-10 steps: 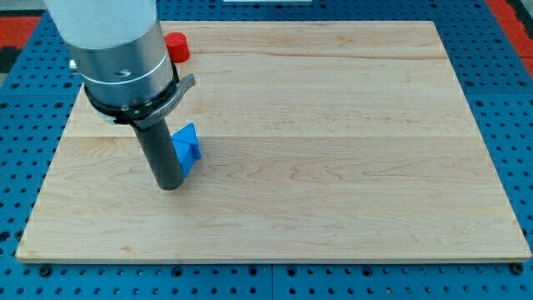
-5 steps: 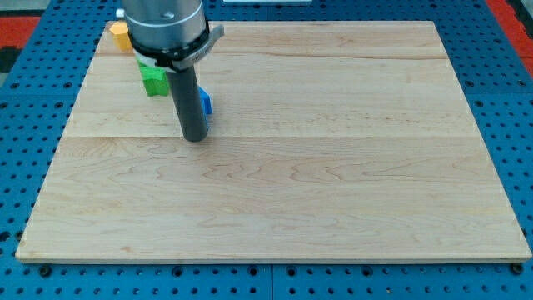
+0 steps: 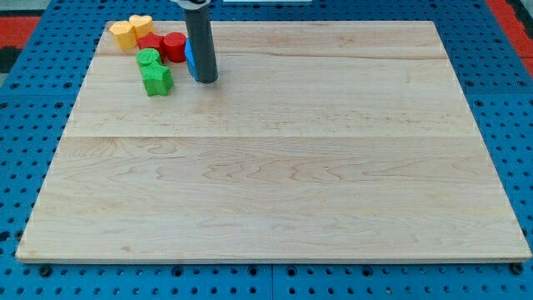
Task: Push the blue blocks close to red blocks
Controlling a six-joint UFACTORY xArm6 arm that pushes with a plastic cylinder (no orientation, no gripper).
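Note:
My tip (image 3: 205, 80) rests on the wooden board (image 3: 275, 167) near its top left. A blue block (image 3: 190, 58) is mostly hidden behind the rod; only a sliver shows on the rod's left side, touching it. Its shape cannot be made out. A red cylinder (image 3: 174, 46) sits just left of the blue block, close to it or touching it. Another red block (image 3: 151, 43) lies left of the cylinder. The tip is just right of and below the blue block.
Two yellow blocks (image 3: 132, 32) sit at the board's top left corner. A green cylinder (image 3: 148, 58) and a green star-like block (image 3: 156, 80) lie below the red blocks, left of my tip.
My tip has moved toward the view's top, pushing the blue block up the board until it lies beside the red cylinder. The arm's body has mostly left the view.

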